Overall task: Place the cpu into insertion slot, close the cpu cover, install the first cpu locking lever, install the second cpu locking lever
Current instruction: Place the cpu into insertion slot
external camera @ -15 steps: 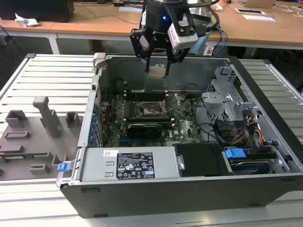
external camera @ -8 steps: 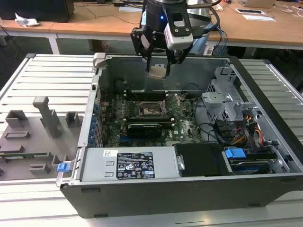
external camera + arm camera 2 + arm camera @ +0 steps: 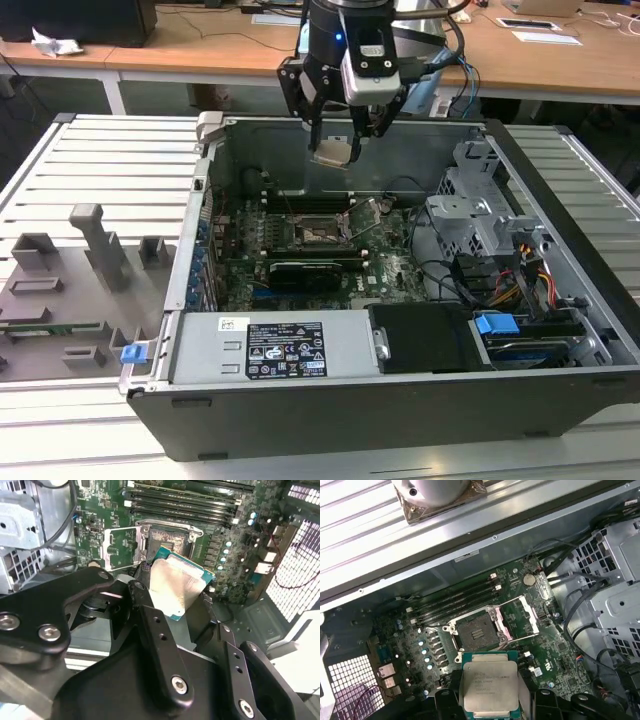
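The gripper (image 3: 340, 143) has its fingers (image 3: 141, 592) clamped on the cpu (image 3: 488, 685), pinched between them. It hangs above the open insertion slot (image 3: 476, 632), with the cpu cover (image 3: 519, 616) flipped up.

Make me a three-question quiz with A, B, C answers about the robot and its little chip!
1. Where is the cpu?
A) in the pincer, above the motherboard
B) lying on the desk
C) on the floor

2. What colour is the motherboard?
A) red
B) green
C) white

3. How is the cpu cover?
A) shut flat
B) missing
C) flipped open

Answers:
1 A, the pincer grips the chip up in the air over the open case.
2 B, the board looks green in both wrist views.
3 C, the cover is swung aside and the insertion slot lies bare.
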`<state>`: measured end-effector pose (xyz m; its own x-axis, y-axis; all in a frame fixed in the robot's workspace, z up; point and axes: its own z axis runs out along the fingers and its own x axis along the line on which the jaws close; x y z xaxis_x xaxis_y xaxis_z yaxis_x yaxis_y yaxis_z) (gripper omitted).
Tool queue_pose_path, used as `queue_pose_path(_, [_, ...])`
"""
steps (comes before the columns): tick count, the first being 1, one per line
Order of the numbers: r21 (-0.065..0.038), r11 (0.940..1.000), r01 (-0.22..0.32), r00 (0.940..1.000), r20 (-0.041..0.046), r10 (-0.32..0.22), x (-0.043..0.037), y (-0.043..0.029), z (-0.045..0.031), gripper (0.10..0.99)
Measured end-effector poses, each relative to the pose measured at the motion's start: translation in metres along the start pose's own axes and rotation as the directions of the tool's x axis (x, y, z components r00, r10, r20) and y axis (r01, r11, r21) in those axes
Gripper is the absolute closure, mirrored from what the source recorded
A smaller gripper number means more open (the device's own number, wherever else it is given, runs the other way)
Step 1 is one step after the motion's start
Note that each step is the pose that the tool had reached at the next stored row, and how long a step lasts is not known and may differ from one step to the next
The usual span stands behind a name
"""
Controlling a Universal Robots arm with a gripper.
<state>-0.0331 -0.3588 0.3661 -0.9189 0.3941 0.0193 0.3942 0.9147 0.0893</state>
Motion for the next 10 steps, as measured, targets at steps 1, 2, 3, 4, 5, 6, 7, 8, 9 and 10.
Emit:
queue_pose_path(1, [0.0, 1.0, -0.01, 1.0, 0.0008, 0.01, 0.0, 0.0, 0.0, 0.557])
queue_pose_path(2, [0.0, 0.9998, -0.022, 0.9998, 0.002, 0.022, 0.0, 0.0, 0.0, 0.557])
queue_pose_path(3, [-0.001, 0.9995, -0.033, 0.9994, 0.003, 0.033, 0.0, 0.0, 0.0001, 0.557])
queue_pose_path(4, [-0.001, 0.9988, -0.049, 0.9988, 0.0044, 0.049, 0.0, 0.0, 0.0002, 0.557])
queue_pose_path(5, [-0.001, 0.9983, -0.059, 0.9983, 0.0052, 0.059, 0.0, 0.0, 0.0002, 0.557])
queue_pose_path(6, [-0.002, 0.9965, -0.084, 0.9964, 0.0074, 0.084, 0.0, 0.0, 0.0004, 0.557])
queue_pose_path(7, [-0.002, 0.9951, -0.099, 0.995, 0.0088, 0.099, 0.0, 0.0, 0.0005, 0.557])
queue_pose_path(8, [-0.003, 0.9937, -0.112, 0.9936, 0.01, 0.112, 0.0, 0.0, 0.0006, 0.557])
queue_pose_path(9, [-0.003, 0.9911, -0.133, 0.991, 0.0117, 0.133, 0.0, -0.0001, 0.0008, 0.557])
queue_pose_path(10, [-0.004, 0.9888, -0.149, 0.9887, 0.0131, 0.149, 0.0, -0.0001, 0.0009, 0.557])
